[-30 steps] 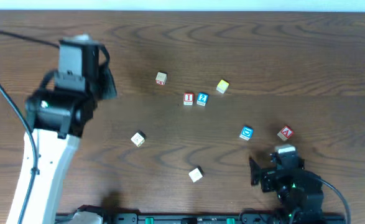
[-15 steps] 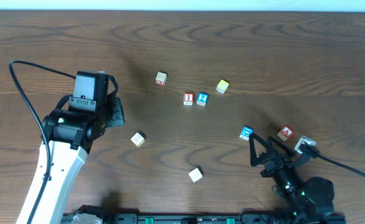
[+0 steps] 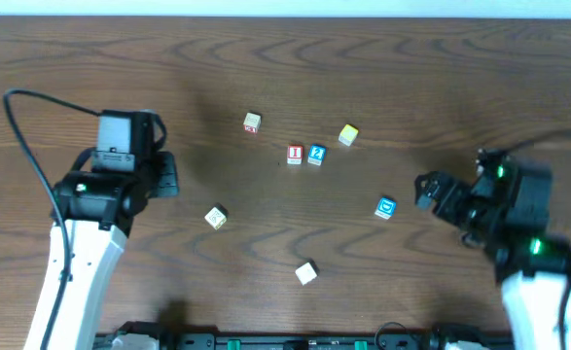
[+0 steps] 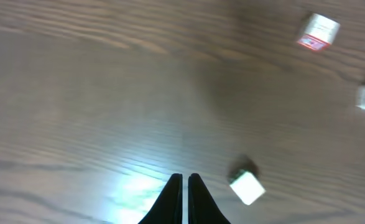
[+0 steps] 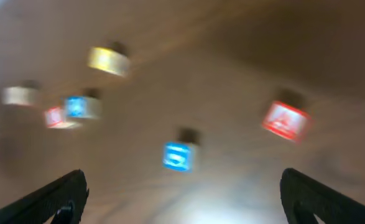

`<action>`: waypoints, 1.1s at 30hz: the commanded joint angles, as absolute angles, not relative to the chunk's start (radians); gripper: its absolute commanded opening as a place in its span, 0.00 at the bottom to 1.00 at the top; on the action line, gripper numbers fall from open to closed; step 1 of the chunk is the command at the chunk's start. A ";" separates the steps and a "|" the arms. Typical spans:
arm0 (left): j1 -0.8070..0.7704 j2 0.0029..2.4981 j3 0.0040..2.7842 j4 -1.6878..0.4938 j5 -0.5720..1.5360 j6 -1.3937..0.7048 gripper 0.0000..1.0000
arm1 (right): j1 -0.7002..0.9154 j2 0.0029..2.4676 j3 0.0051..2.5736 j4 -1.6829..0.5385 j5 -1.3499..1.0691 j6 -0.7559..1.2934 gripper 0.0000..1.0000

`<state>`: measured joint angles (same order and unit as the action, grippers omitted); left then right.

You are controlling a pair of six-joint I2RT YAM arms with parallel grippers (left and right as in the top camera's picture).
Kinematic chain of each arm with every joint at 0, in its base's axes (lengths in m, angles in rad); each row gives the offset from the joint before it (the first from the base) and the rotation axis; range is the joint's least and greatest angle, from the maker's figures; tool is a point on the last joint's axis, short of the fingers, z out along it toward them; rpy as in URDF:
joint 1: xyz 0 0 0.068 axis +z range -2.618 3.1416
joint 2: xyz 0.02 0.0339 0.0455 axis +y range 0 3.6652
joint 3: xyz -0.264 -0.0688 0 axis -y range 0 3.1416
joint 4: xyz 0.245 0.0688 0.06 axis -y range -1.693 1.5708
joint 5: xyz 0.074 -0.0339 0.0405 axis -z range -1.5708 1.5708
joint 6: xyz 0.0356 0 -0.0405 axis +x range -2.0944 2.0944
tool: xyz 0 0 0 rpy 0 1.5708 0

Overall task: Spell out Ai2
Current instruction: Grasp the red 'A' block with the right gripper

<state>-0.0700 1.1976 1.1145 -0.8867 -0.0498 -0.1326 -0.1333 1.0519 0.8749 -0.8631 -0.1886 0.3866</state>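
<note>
A red "I" block (image 3: 295, 155) and a blue "2" block (image 3: 316, 154) sit side by side at mid-table. The red "A" block (image 5: 286, 120) shows only in the blurred right wrist view, right of a blue block (image 5: 178, 155); overhead, my right arm hides it. My right gripper (image 3: 429, 190) is open wide and empty (image 5: 182, 193), right of the blue block (image 3: 385, 207). My left gripper (image 3: 166, 177) is shut and empty (image 4: 183, 182), left of a cream block (image 3: 216, 217), which also shows in the left wrist view (image 4: 247, 186).
A yellow block (image 3: 348, 134) lies right of the "2" block. A white-and-red block (image 3: 252, 122) lies behind the "I" block. A white block (image 3: 306, 273) sits near the front edge. Cables trail from both arms.
My right arm has risen from the front edge and swung back and right, now covering the red "A" block overhead. My left arm has come forward and lower, near the cream block.
</note>
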 commanded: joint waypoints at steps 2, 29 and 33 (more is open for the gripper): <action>0.037 1.189 1.093 -0.862 0.073 -0.064 0.07 | -0.156 1.271 1.046 -1.018 -0.054 0.340 0.99; 0.116 1.189 1.060 -0.794 0.173 -0.063 0.50 | -0.184 1.764 1.069 -0.936 0.007 0.695 0.68; 0.116 1.189 1.060 -0.787 0.177 -0.063 0.51 | -0.184 1.773 1.069 -0.896 0.013 0.693 0.54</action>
